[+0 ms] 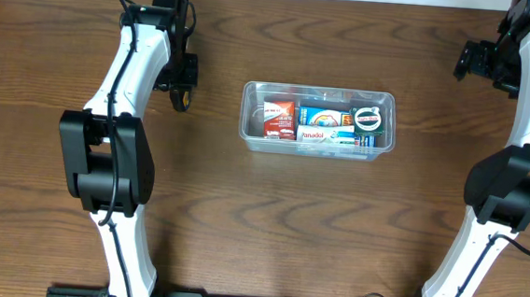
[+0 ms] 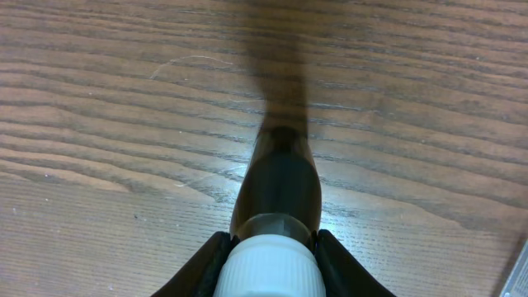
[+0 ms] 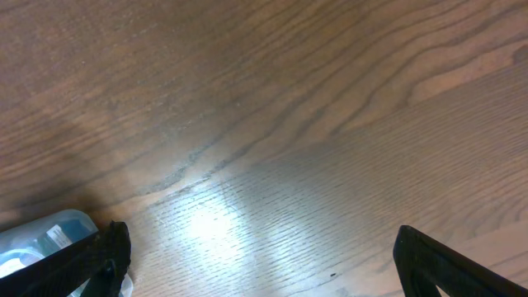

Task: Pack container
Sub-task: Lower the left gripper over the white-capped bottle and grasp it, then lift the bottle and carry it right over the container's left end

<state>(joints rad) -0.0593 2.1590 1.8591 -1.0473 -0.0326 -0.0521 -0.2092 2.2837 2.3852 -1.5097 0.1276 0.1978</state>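
Left claw [image 2: 271, 252]: pinching white cap of dark brown bottle [image 2: 279, 177] | right claw [image 3: 262, 239]: spread, far right | clear rectangular plastic container [image 1: 320, 90]: mid-worktop, holding colourful packets [image 1: 315, 122]

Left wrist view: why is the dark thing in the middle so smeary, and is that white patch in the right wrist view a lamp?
Left wrist view: the bottle sits very near the lens, and the dark blur past its far end is its shadow on the table. Right wrist view: no lamp, just glare on the table. Overhead view: even light, all sharp.
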